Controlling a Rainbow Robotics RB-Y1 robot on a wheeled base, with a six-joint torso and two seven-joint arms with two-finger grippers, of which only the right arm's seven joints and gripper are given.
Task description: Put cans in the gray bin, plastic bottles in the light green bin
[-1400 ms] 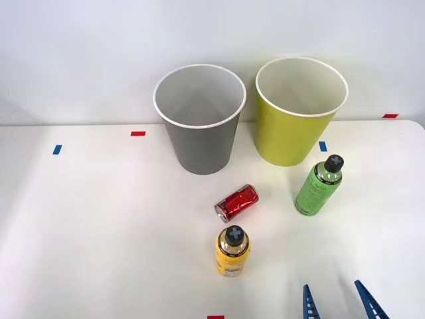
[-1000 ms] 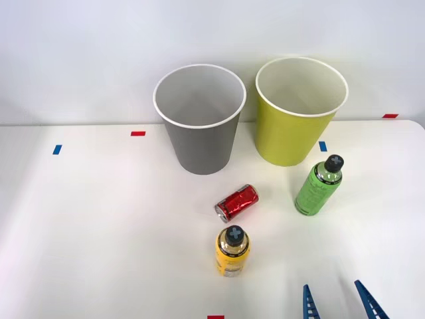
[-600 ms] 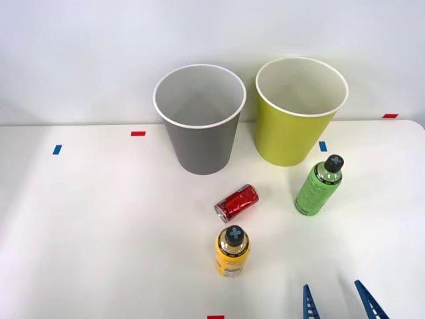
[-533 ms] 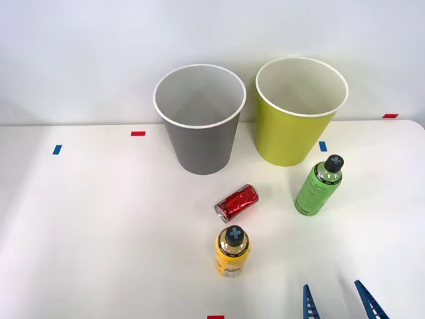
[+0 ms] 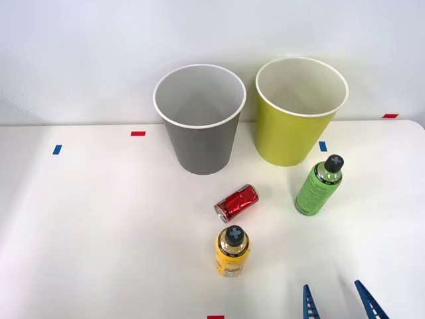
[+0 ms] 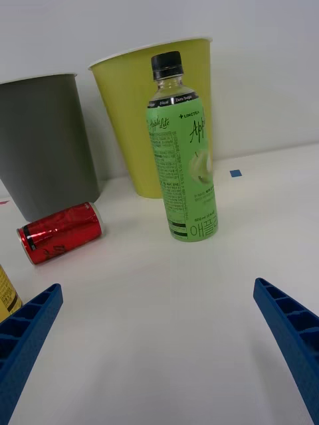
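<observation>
A red can [image 5: 237, 202] [image 6: 60, 233] lies on its side in the middle of the white table. The green bottle [image 5: 318, 187] [image 6: 183, 163] stands upright to its right, just in front of the light green bin [image 5: 298, 111] [image 6: 151, 113]. A yellow bottle [image 5: 232, 251] [image 6: 6, 293] stands upright nearer to me than the can. The gray bin [image 5: 200, 119] [image 6: 46, 143] stands left of the light green bin. My right gripper [image 5: 337, 302] [image 6: 159, 345] is open and empty at the table's front edge, well short of the green bottle.
Small red tape marks [image 5: 137, 133] and blue tape marks [image 5: 57, 149] dot the table [image 5: 99, 219]. A white wall rises just behind both bins. Bare table lies to the left and between my gripper and the bottles.
</observation>
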